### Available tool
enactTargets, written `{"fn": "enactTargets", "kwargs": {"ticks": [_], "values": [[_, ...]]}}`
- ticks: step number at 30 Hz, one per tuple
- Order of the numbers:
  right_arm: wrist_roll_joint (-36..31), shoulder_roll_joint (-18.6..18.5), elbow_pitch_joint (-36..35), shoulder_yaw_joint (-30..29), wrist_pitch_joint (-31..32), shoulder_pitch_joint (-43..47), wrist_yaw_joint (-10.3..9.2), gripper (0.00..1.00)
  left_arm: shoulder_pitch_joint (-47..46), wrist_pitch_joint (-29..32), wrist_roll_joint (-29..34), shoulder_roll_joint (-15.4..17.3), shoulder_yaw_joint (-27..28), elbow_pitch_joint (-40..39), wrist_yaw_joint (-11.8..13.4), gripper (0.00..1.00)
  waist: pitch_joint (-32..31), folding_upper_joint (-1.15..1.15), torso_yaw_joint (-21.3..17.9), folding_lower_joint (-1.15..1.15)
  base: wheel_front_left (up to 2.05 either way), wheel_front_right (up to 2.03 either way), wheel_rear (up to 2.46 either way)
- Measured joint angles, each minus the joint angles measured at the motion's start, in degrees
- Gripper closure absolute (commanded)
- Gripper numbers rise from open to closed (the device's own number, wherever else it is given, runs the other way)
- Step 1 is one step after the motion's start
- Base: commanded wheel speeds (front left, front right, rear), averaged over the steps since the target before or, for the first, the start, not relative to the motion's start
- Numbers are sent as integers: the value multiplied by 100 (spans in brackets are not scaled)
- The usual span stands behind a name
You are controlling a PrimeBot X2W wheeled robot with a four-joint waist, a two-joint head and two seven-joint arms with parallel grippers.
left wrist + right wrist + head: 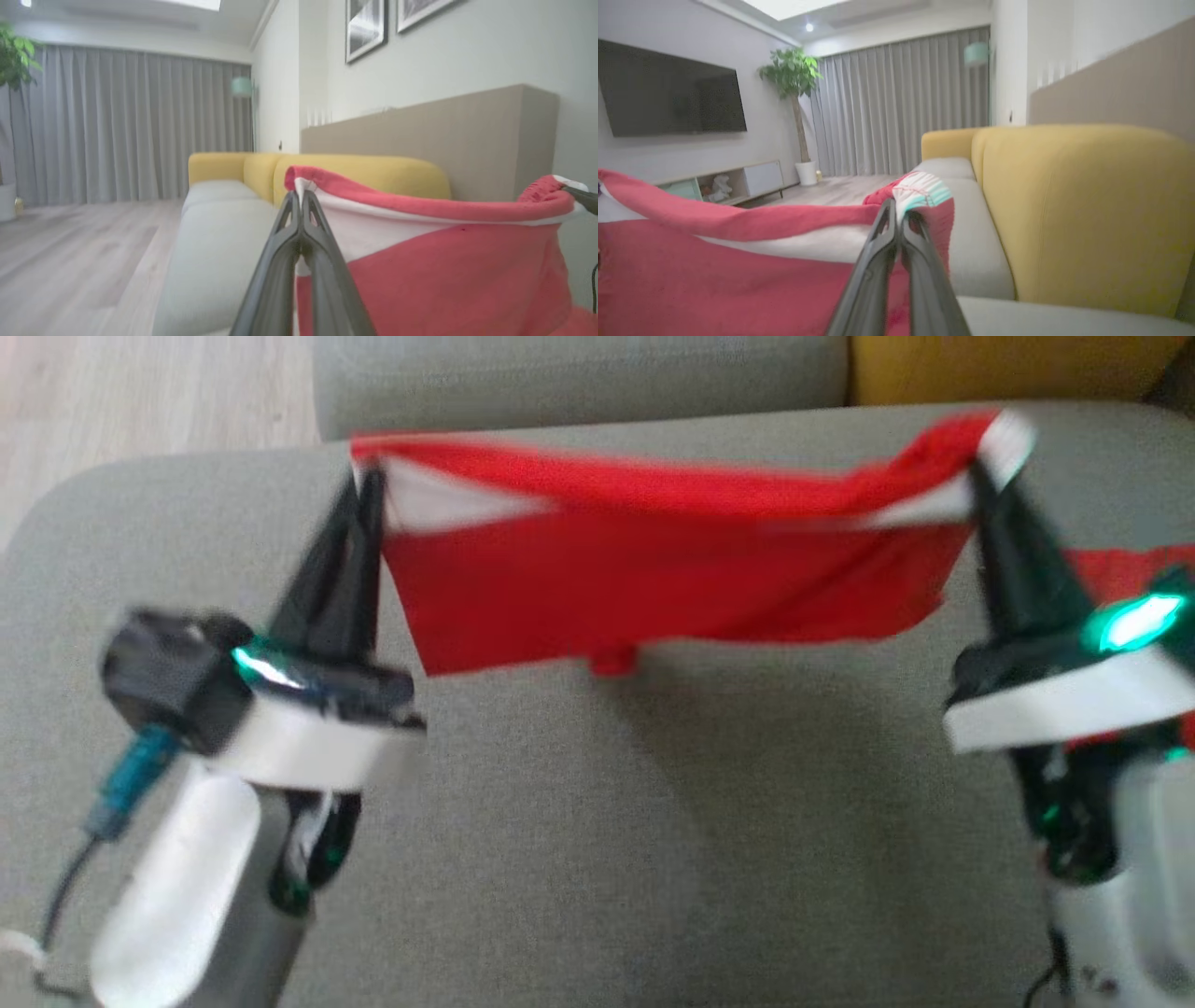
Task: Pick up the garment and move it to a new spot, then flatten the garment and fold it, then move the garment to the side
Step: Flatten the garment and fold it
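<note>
The left gripper (367, 485) stands at the left of the head view, its two dark fingers pressed together and clamped on the garment's (653, 579) upper left corner, just where a white band meets the red. In the left wrist view the cloth is pinched right at the fingertips.

From there the garment stretches across to the right, held up off the grey seat (597, 859) and hanging as a flat red sheet. Its top edge dips slightly in the middle and its lower edge hangs free above the seat.

The right gripper (978, 476) is likewise closed on the upper right corner, where the cloth bunches into a small wad. Beyond it lies a patch of red; whether that belongs to the same garment cannot be told.

The garment looks light, thin and fully limp, so it should drape and fold wherever it is unsupported. It should be easy to carry but quick to wrinkle. Thin fingers could lose a single layer, so the banded corners, where the cloth is doubled, seem the safest hold. Keeping the top edge taut should let it lie down flat.
</note>
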Motion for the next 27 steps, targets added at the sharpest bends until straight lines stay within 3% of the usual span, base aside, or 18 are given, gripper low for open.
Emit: {"fn": "enactTargets", "kwargs": {"ticks": [7, 18, 23, 27], "values": [[-2, 67, -937, -265, 460, -667, 0, 100, -933, 396, 58, 45, 178, -726, 101, 100, -311, 0, -70, 0, 0, 0, 0], [-1, 186, -1036, -481, 690, -704, 0, 100, -1063, 704, -133, 40, 174, -611, 83, 100, -368, 0, -177, 0, 0, 0, 0], [147, 277, -356, -491, 683, -1172, 0, 100, -1639, 772, -222, -27, 112, 160, -168, 100, -130, 0, -160, 0, 0, 0, 0], [311, 300, 605, -461, 509, -2109, 0, 100, -2598, 731, -221, -160, 97, 1114, -376, 100, 141, 0, -138, 0, 0, 0, 0]]}}
